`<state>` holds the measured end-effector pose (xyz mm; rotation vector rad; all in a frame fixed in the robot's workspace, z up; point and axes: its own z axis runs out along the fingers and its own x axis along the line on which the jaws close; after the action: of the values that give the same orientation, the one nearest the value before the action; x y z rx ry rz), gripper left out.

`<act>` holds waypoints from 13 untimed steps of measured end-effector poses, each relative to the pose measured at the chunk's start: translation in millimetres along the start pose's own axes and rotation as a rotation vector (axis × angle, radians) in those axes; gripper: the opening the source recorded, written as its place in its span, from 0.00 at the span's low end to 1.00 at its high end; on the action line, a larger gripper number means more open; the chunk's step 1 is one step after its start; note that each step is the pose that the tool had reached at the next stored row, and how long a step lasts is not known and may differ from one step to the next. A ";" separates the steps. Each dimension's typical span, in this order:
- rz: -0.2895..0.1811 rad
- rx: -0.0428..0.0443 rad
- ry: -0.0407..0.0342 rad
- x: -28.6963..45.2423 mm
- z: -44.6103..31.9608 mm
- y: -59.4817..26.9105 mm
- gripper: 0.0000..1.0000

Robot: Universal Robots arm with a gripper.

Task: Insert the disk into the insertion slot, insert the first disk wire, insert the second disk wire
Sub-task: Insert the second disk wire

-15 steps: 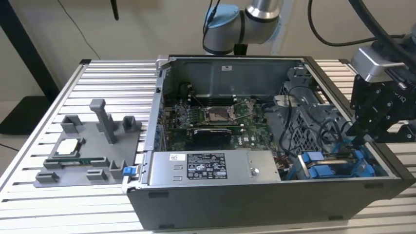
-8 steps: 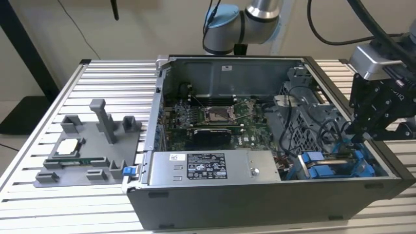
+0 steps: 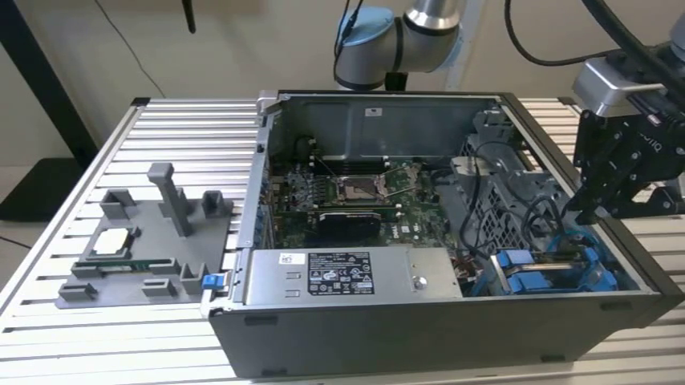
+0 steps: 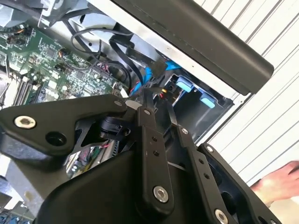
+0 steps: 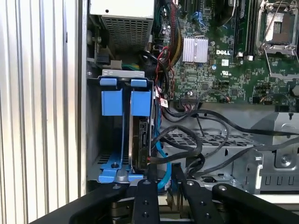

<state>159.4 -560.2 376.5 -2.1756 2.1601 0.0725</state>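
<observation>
Inside the case (image 3: 428, 321), the disk (image 5: 140, 140) sits edge-on in the bay (image 5: 122, 73). Its long axis runs toward the claw (image 5: 162, 169), which hovers at the bay's wire end. Its grip is empty.

The disk (image 5: 140, 140), a flat dark-edged hard drive clipped in a bright blue plastic carrier frame, stood on edge, seated in the insertion slot (image 5: 95, 135), a grey metal bay in a corner of the open case. Its blue latch tab (image 5: 141, 101) lay level with the neighbouring carrier's tab (image 5: 111, 101). A thin bright blue cable (image 5: 160, 161) curved just beside the disk's rear end, with looped black wires (image 5: 187, 140) near; whether either was plugged in could not be told.
</observation>
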 end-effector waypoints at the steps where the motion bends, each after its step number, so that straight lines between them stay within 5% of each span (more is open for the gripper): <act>1: 0.000 -0.0006 -0.0001 -0.7 -0.4 -0.6 1.00; 13: 0.000 -0.0031 -0.0001 -7.8 0.0 -18.8 1.00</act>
<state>178.1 -552.3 377.5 -2.1774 2.1612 0.0760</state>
